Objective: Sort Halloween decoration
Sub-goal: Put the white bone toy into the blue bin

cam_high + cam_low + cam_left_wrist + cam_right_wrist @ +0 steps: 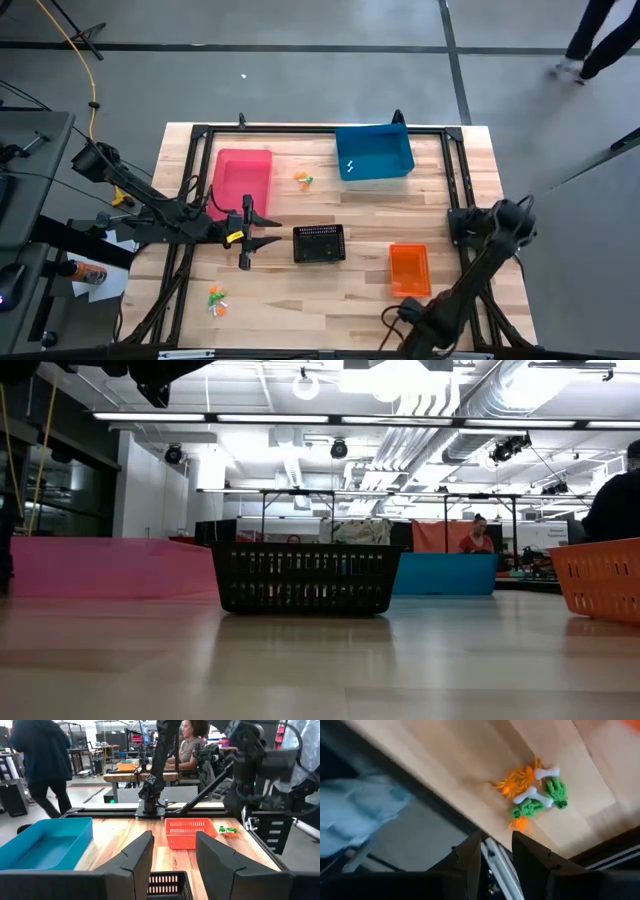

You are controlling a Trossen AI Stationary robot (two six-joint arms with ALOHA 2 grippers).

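Right now I'm between picks: my right gripper [495, 851], fingers slightly apart and empty, hangs over trinkets [534, 791] near the table's [300, 300] edge. Next I must descend and pinch one. My left gripper [246, 238], open, waits beside the black basket [319, 243].

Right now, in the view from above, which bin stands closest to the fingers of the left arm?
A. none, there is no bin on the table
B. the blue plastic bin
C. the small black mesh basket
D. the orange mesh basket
C: the left arm's fingers sit just beside the small black mesh basket, while the orange mesh basket and the blue plastic bin lie farther away.
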